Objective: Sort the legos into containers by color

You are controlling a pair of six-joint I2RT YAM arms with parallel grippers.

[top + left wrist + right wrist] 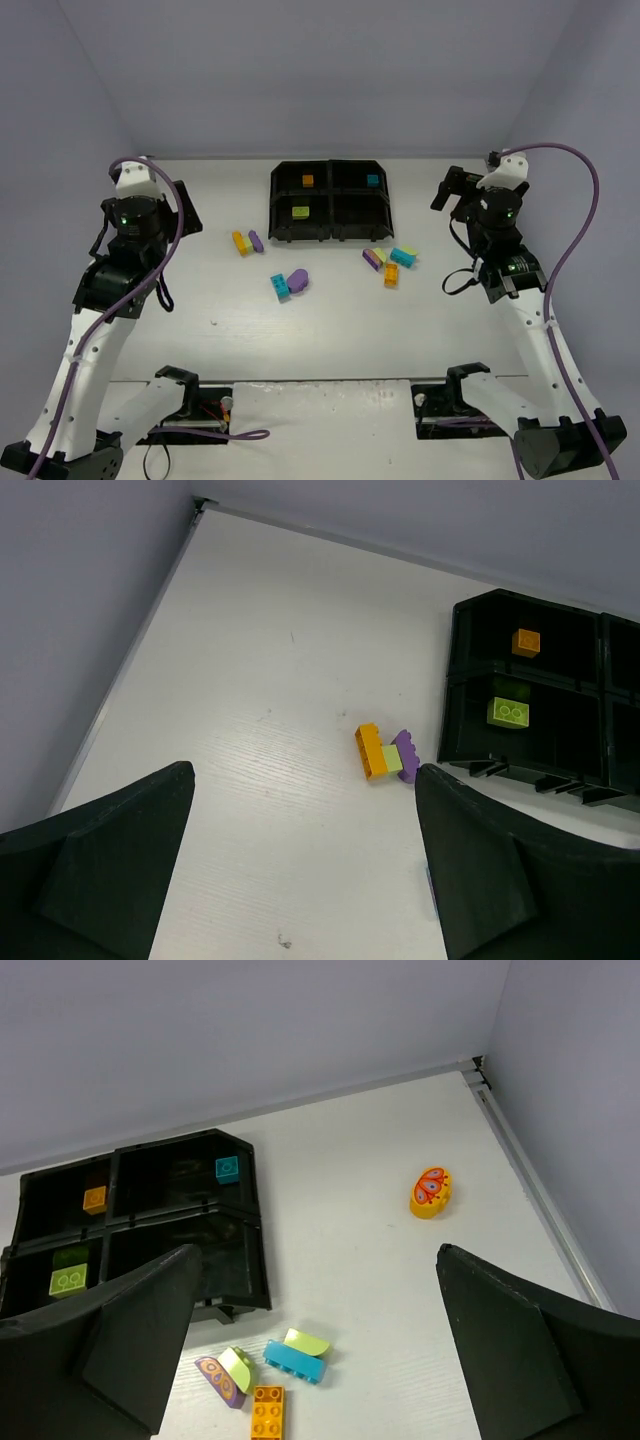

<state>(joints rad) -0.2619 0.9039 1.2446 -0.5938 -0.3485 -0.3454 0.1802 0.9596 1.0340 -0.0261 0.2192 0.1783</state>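
Plastic legos, studded blocks and smooth rounded pieces, are scattered over the matte white table just before the black sloped-rim tray. An orange brick, a teal brick and a yellow-green brick are held in separate compartments. The left gripper and the right gripper are spread wide, with nothing gripped.

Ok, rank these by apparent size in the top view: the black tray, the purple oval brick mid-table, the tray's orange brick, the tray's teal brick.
1. black tray
2. purple oval brick
3. orange brick and teal brick: tied, they look alike. Both sit farther back than the purple one, so their gap to it is unsure.
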